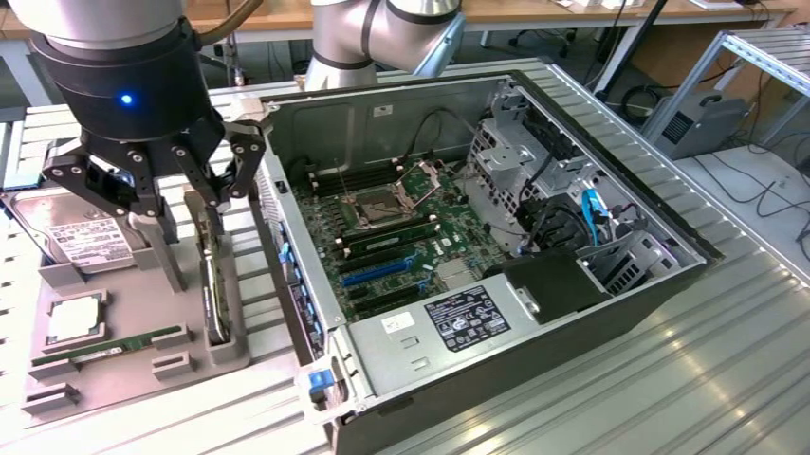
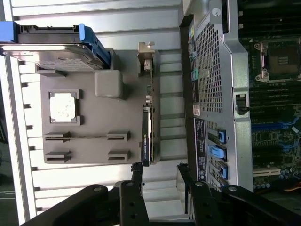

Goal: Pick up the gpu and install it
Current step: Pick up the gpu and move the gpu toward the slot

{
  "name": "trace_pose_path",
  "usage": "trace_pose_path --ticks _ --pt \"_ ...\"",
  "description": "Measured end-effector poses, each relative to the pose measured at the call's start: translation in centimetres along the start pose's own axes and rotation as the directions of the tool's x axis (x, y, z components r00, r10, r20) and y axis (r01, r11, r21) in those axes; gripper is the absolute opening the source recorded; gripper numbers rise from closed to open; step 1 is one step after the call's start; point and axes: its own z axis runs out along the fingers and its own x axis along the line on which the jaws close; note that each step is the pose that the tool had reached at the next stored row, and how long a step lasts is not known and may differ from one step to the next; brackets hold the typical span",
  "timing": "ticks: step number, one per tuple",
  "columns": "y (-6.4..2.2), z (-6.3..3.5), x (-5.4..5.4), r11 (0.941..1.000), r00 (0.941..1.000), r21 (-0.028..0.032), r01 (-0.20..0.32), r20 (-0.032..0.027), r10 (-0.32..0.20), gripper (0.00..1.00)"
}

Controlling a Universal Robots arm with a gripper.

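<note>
The gpu stands on its long edge in a slot of the grey parts tray, close beside the open computer case. In the wrist view the gpu is a thin dark strip with its silver bracket at the far end. My gripper hangs just above the tray, over the gpu. It is open, with nothing between its fingers. In the wrist view my gripper has the card's near end in line with the gap, close to one fingertip.
On the tray lie a hard drive, a CPU and a green RAM stick. The case wall rises right beside the gpu. Inside, the motherboard has blue slots. A ribbed metal table lies under everything.
</note>
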Motion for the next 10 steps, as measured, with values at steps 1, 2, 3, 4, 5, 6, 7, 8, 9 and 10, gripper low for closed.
trace_pose_path --ticks 1,2,3,4,5,6,7,8,9,10 --pt "0.0 0.05 0.0 1.0 1.0 0.0 0.0 0.0 0.0 0.42" --pt "0.0 0.1 0.0 1.0 1.0 0.0 0.0 0.0 0.0 0.42" --pt "0.0 0.15 0.01 1.0 1.0 0.0 0.0 0.0 0.0 0.42" --pt "0.0 0.2 0.0 1.0 1.0 0.0 0.0 0.0 0.0 0.42" --pt "0.0 0.24 0.01 1.0 1.0 0.0 0.0 0.0 0.0 0.42" --pt "0.0 0.29 0.01 1.0 1.0 0.0001 0.0 -0.0001 0.0 0.42" --pt "0.0 0.34 0.01 1.0 1.0 0.0001 0.0 -0.0001 0.0 0.42" --pt "0.0 0.39 0.01 1.0 1.0 0.0 0.0 0.0 0.0 0.42" --pt "0.0 0.43 0.01 1.0 1.0 0.0 0.0 0.0 0.0 0.42" --pt "0.0 0.48 0.01 1.0 1.0 0.0001 0.0 0.0 0.0 0.42"
